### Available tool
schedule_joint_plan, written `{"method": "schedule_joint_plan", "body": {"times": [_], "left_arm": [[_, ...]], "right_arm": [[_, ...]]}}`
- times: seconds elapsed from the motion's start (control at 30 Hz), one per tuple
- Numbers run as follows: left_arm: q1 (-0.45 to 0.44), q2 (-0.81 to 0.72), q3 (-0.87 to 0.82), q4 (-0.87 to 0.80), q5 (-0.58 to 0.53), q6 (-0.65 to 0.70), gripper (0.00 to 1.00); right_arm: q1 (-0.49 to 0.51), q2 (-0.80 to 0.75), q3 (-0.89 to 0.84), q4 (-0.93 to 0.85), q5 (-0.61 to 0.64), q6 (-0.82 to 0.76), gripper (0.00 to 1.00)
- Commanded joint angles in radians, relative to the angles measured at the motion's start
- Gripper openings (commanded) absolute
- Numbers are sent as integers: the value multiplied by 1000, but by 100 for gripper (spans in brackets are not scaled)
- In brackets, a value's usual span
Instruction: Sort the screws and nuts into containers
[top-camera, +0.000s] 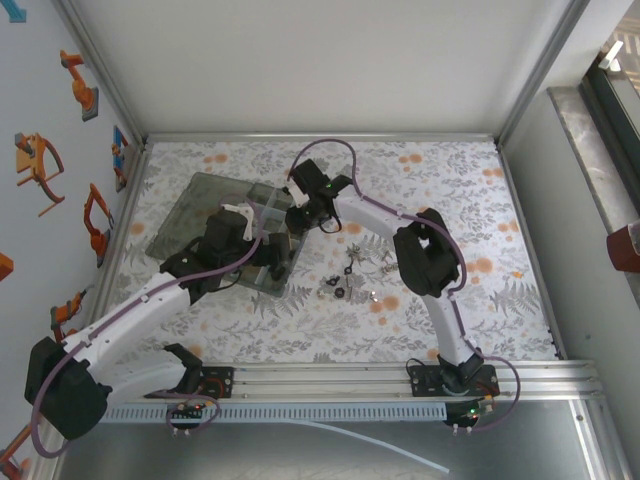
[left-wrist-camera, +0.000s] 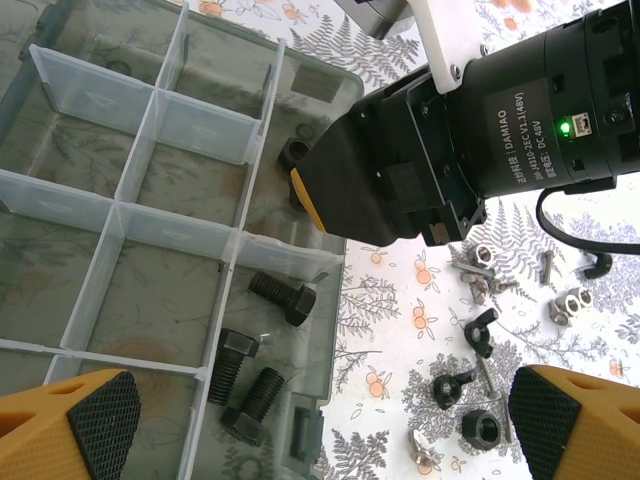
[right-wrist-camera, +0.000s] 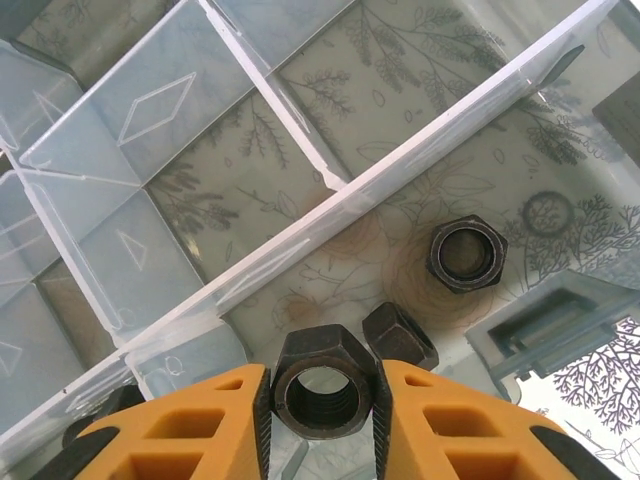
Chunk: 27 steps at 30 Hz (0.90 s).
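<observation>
Partly done: 3 screws (left-wrist-camera: 283, 297), 2 nuts (right-wrist-camera: 466, 255) are set in box (left-wrist-camera: 150, 110); 1 nut (right-wrist-camera: 322, 352) is gripped by right tool (right-wrist-camera: 322, 405), left tool (left-wrist-camera: 320, 430) is spread wide; pcs (left-wrist-camera: 480, 330) are left on worktop (left-wrist-camera: 390, 290).

Top view, left of centre on the table (top-camera: 430, 180): organizer box (top-camera: 262, 200), with lid (top-camera: 190, 220) flat toward the upper left. Just right of the box, mid-frame: loose hardware (top-camera: 350, 278).

Left wrist view: box at left, three screws (left-wrist-camera: 285, 295) in a compartment near the bottom edge, loose pieces at lower right.

Right wrist view, low centre: nut (right-wrist-camera: 322, 395) between the right gripper (right-wrist-camera: 322, 385) fingers, over a compartment with two more nuts (right-wrist-camera: 466, 253) toward the right.
</observation>
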<state>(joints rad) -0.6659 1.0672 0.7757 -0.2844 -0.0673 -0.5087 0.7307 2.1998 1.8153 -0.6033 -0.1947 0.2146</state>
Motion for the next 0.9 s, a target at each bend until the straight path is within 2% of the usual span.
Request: {"method": "schedule_joint_plan", "body": {"times": [0.0,0.27,0.43,0.53,0.7,0.87], "left_arm": [[5,-7,-13,-12,-1,-14,97],[3,12,0,7,26,-16,97],[2,21,2,30,72,-2,97],[-10,48,17,41,150,34,97],[-43,91,24,75,264,84,97],[-55,116,13,130,303,85,97]], "right_arm": [[0,-20,25,-13,-13,-8,32],[0,-67,-13,12,10,-15,40],[0,-132,-64,33,35,-17,41],[-1,-218,-167,53,64,-6,41],[-1,-402,-451,104,81,66,41],[0,-545,-708,160,68,146,40]]}}
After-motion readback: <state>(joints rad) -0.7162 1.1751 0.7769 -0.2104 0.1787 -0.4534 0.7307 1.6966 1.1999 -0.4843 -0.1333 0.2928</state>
